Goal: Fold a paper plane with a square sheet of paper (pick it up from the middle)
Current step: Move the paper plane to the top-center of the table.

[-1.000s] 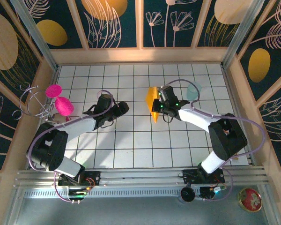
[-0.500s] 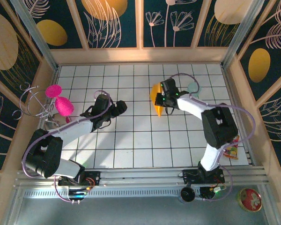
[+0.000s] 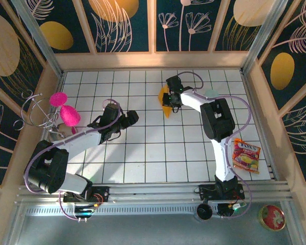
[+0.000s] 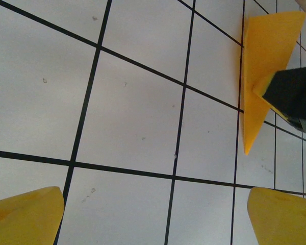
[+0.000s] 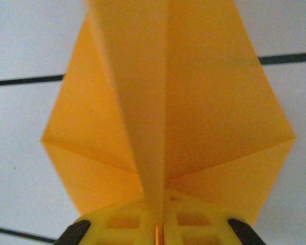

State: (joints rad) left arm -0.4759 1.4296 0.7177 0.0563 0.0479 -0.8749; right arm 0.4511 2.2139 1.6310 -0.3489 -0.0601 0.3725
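Left fingers spread wide, right arm outstretched, right fingers pinching paper plane

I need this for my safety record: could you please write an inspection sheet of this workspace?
Surface: white tiled table, black grid lines, nothing spilled.
Job's things: orange paper plane, folded, at the far middle of the table.
Clutter: snack packet near the right edge; teal cup behind the right arm; pink objects by a wire stand, left.
Grippers: right gripper shut on the plane's centre crease; left gripper open, apart from the paper.
Cables: purple cables loop along both arms, nothing snagged.
Surroundings: patterned walls, wooden frame; red tin beyond the front rail.
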